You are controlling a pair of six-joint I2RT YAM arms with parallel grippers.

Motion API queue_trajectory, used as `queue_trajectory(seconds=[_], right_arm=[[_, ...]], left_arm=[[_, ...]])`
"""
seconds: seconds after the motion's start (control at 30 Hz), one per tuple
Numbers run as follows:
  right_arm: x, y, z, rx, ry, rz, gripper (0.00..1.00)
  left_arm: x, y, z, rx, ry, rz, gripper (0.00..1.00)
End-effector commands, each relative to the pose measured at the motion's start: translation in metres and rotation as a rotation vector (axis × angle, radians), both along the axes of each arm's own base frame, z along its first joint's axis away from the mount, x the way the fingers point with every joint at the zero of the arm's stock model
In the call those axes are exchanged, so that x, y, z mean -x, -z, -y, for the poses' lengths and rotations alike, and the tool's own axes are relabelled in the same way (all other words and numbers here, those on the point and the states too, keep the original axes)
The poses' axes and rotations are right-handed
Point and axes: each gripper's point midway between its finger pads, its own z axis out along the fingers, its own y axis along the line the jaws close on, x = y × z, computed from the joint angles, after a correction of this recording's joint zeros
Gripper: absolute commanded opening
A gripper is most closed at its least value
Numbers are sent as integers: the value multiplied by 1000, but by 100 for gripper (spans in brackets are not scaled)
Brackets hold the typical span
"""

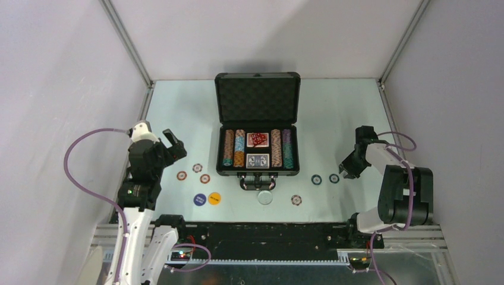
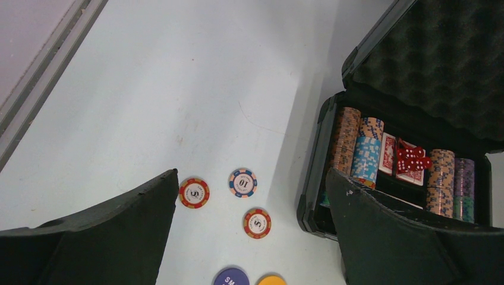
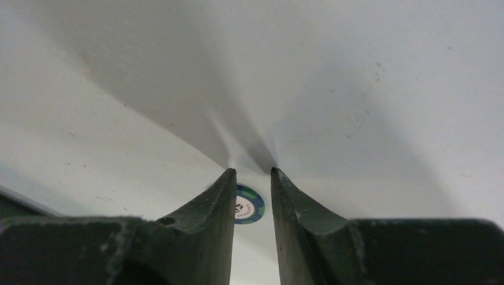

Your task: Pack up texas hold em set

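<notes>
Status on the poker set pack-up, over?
Left pincer wide open, empty. Right pincer narrowly parted, empty, over a blue-green chip. Case open, part-filled; chips and buttons loose on table. Nothing blocking the case.

Overhead and low left wrist views share the case (image 1: pixel 257 98).

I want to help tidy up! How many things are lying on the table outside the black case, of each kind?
Loose poker chips: 6
Round buttons: 3
Total: 9
</notes>
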Motion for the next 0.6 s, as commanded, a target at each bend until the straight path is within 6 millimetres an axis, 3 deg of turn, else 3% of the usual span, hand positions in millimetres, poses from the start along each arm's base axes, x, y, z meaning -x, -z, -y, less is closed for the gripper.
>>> queue_trajectory(seconds=[0.0, 0.27, 0.57], right_arm=[[-8, 0, 1, 25, -30, 1, 33], [-2, 3, -16, 31, -91, -27, 32], [21, 6, -26, 54, -123, -51, 32]], left_arm=[[-3, -6, -4, -26, -5, 22, 98], [-2, -6, -4, -25, -5, 22, 98], [-2, -7, -4, -27, -6, 27, 98]])
